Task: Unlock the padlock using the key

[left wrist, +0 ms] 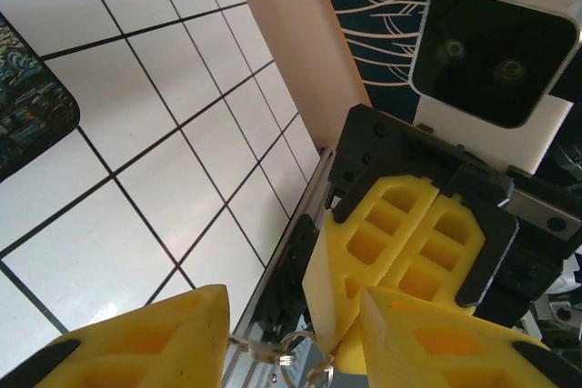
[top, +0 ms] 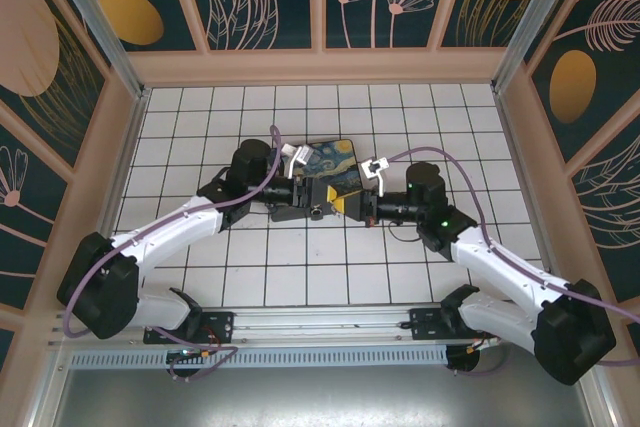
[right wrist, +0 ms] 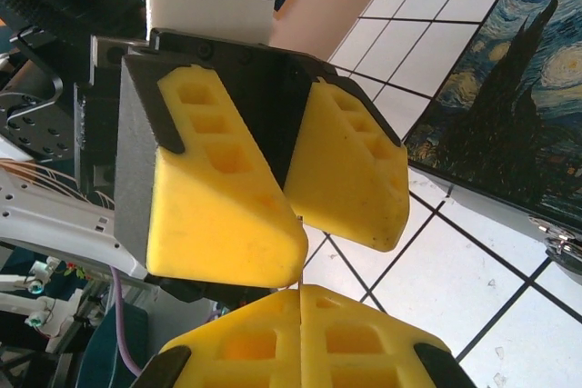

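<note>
Left gripper (right wrist: 302, 224): at the middle of the top view, tip to tip with the other arm. In the left wrist view its 2 yellow block fingers (left wrist: 136, 347) fill the bottom corners of the frame, and the jaws stand apart with a clear gap.
Right gripper (right wrist: 300, 308): in the right wrist view its yellow fingers sit at the bottom centre. The jaws are pressed together on a thin silvery strip that rises from the seam toward the left gripper.
Small silvery metal key bunch (left wrist: 293, 353): bottom centre of the left wrist view. Its thin rings hang at the tip of the right gripper, in the gap between the left fingers.
Small dark padlock with a curved silver shackle (right wrist: 564, 244): a metallic curve over a dark lump at the right edge of the right wrist view. It is at the clasp on the box's front side and cut by the frame, so too little shows to be sure.
Dark rectangular box with a Starry Night painted lid (right wrist: 509, 88): upper right of the right wrist view, flat on the desk.
White tiled desk with black grid lines (left wrist: 136, 224): carries the box.
</note>
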You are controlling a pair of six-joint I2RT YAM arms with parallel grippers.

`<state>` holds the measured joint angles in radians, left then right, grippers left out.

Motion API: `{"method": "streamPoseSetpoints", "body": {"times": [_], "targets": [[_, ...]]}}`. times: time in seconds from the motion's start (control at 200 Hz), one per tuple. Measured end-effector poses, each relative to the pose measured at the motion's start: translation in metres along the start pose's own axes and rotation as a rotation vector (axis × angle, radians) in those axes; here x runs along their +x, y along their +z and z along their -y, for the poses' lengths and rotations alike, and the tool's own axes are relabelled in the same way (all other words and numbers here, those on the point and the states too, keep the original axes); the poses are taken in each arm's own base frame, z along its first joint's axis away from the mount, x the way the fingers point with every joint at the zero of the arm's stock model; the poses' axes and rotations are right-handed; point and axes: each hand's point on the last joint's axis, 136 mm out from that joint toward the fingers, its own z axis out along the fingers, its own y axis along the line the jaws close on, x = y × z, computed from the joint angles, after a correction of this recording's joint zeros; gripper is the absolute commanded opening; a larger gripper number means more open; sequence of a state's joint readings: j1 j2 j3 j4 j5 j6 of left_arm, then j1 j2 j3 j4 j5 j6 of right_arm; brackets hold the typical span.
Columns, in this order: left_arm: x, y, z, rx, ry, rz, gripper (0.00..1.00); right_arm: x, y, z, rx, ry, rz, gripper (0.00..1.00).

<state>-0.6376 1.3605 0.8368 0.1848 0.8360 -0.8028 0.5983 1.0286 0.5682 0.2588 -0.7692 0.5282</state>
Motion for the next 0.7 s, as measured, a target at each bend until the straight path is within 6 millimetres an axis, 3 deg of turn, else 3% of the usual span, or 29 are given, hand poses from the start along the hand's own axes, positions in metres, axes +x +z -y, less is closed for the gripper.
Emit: {"method": "streamPoseSetpoints", "body": {"times": [0.701], "targets": [[0.0051,-0.0035,0.0017,0.009,0.002,0.001,0.31,-0.0038,0.0029,0.0085,-0.014,0.026,0.006,0.00]]}}
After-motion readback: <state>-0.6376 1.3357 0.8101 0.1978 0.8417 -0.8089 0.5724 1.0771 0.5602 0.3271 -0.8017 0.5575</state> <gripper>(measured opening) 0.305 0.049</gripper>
